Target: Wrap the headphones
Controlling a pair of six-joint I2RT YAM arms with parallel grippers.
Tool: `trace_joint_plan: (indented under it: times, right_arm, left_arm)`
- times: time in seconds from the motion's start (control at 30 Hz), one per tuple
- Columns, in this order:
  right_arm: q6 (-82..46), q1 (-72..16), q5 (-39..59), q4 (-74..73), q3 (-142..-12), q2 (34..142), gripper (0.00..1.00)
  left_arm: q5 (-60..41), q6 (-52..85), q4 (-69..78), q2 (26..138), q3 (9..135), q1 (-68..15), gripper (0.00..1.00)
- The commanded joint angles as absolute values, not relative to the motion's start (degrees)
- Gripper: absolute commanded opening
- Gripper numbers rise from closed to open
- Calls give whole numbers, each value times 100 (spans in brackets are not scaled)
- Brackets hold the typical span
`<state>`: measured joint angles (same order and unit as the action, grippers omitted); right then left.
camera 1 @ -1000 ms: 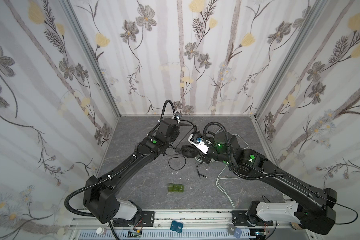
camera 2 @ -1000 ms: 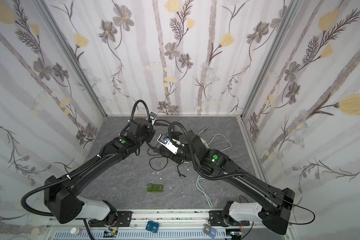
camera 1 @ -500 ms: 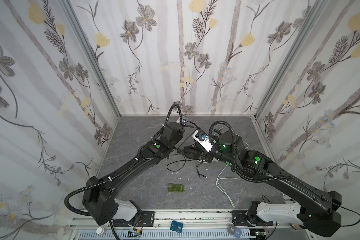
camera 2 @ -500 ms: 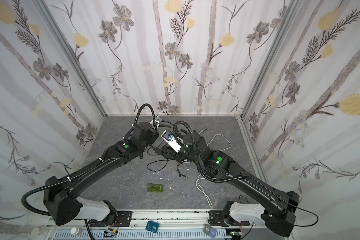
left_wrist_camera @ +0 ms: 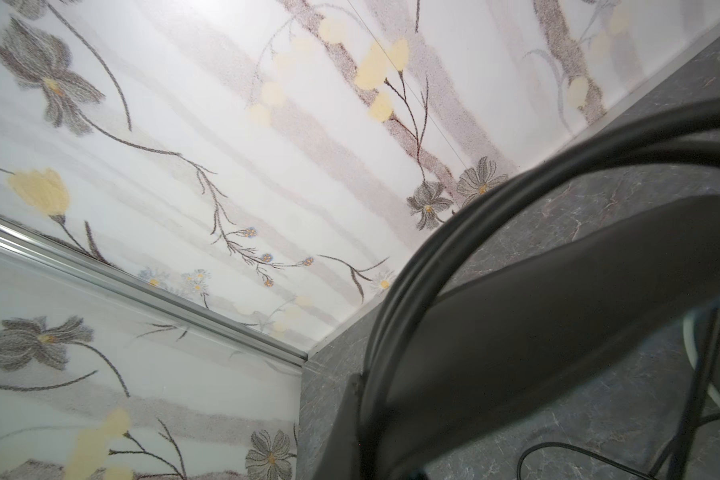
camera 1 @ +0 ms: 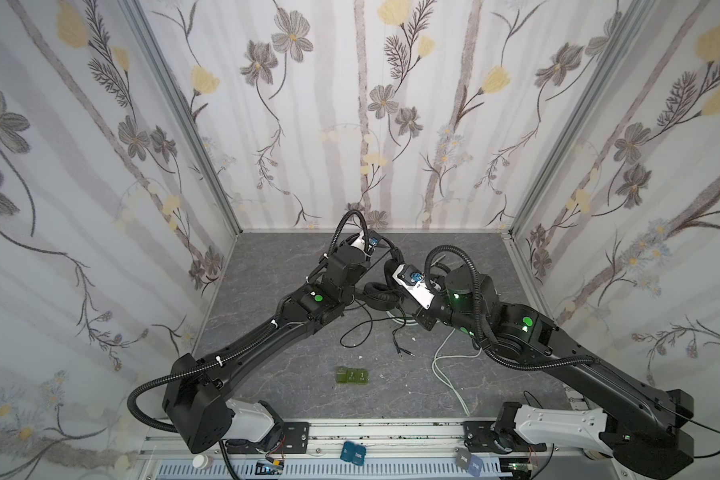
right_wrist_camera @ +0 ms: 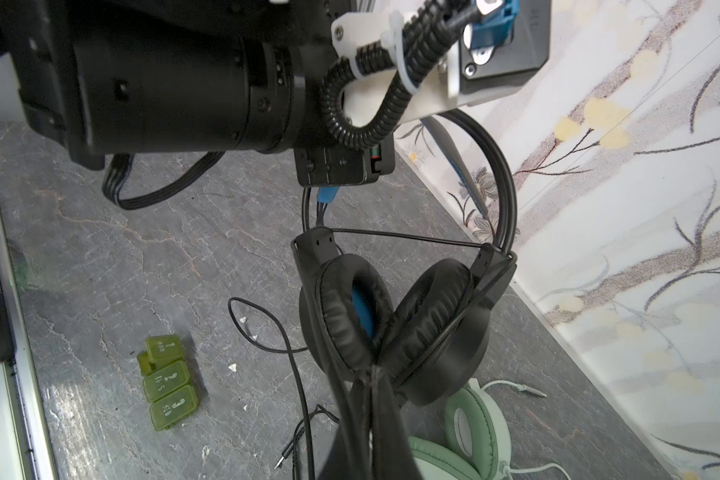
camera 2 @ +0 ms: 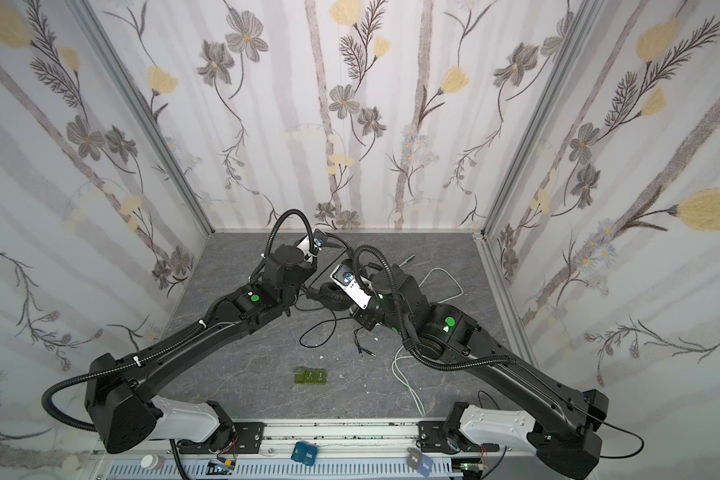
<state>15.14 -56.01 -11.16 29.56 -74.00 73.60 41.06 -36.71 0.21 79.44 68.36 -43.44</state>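
Since a second earlier, the left gripper [camera 1: 267, 332] had been raised a little and its wrist turned. The wrist of the right arm [camera 1: 524, 328] had been drawn slightly toward its own side.

In both top views, the black headphones [camera 1: 381, 293] were seen between the two arms, near the back wall [camera 1: 350, 166]. The black cable [camera 1: 356, 334] trailed from them in loose loops across the table toward the front. A pale cable [camera 1: 447, 368] lay by the right arm. A small green box [camera 1: 352, 376] sat well apart, nearer the front.

In the left wrist view, only the headband [left_wrist_camera: 433, 249] was shown, very close. The jaws themselves could not be made out there.

In the right wrist view, the left end effector [right_wrist_camera: 333, 183] was closed on the headband, so the ear cups [right_wrist_camera: 391, 324] hung over the table. The right end effector [right_wrist_camera: 371, 382] was pinched narrow just under the cups, apparently on the black cable. The mint headphones [right_wrist_camera: 466, 432] lay directly below.

For a tidy wrap, the headband would best be held still while the cable is carried round it under light tension. The mint headphones, the pale cable and the near wall were judged the likeliest snags.
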Motion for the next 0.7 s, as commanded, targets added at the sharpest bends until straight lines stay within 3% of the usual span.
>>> trace_joint_plan:
  times: [0.0, 0.17, 0.47, 0.67]
  right_arm:
    - [1592, -5610, -1349, 2822, -7503, 7304, 0]
    - [1671, -5607, -1587, 2929, -7535, 7280, 0]
    - [2305, -5599, -2686, 2967, -7539, 7243, 2]
    - [2477, -5599, -2804, 2726, -7532, 7193, 2]
  left_arm:
    - [4503, -4206, 458, 7923, 6825, -4394, 0]
    - [4316, -4516, 291, 7913, 6902, -4492, 0]
    - [3081, -4118, -1776, 7689, 7618, -4508, 0]
    - [2803, -3965, -2524, 7612, 7787, -4569, 0]
